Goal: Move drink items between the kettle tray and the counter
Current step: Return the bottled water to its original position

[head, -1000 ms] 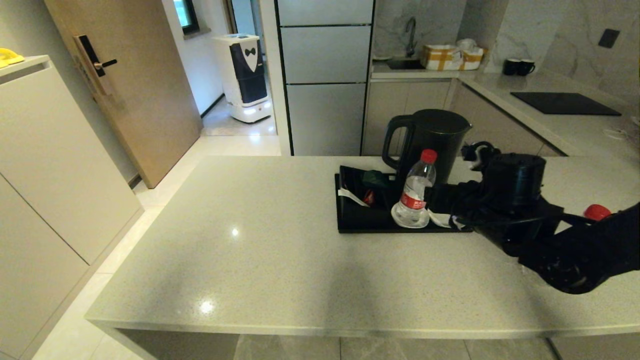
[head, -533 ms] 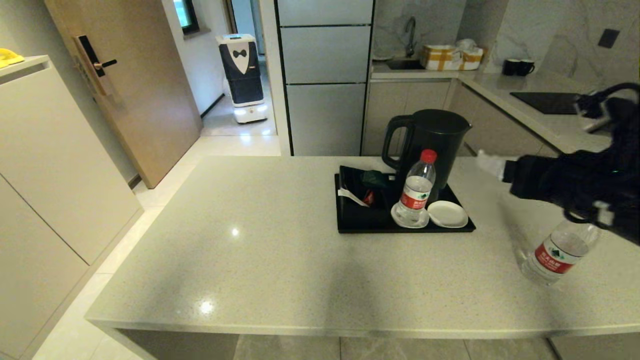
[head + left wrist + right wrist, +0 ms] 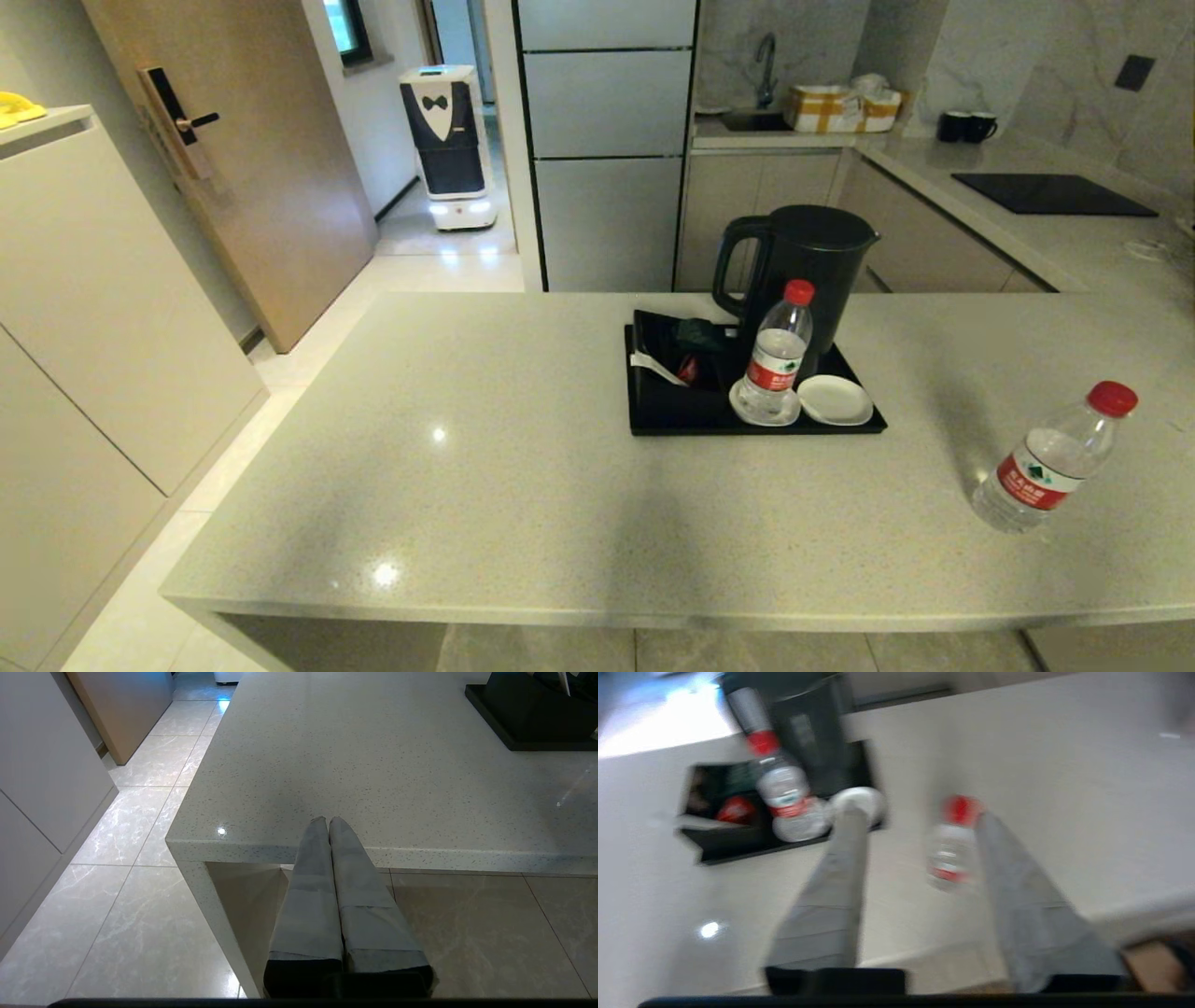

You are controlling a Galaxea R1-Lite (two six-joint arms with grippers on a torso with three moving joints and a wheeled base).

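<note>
One water bottle [image 3: 1055, 459] stands on the counter [image 3: 523, 467], well right of the kettle tray [image 3: 653, 415]; the second bottle [image 3: 773, 359] stands on a tray coaster. Right gripper [image 3: 915, 812] fingers are spread apart, empty, above the counter. Left gripper [image 3: 328, 823] fingers are pressed together at the counter edge.

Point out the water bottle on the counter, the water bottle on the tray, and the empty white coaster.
Bottle on the counter [image 3: 1036, 478], head view, on its red label.
Bottle on the tray [image 3: 774, 371], head view, on its red label.
Empty coaster [image 3: 836, 399], head view, on its centre.
</note>
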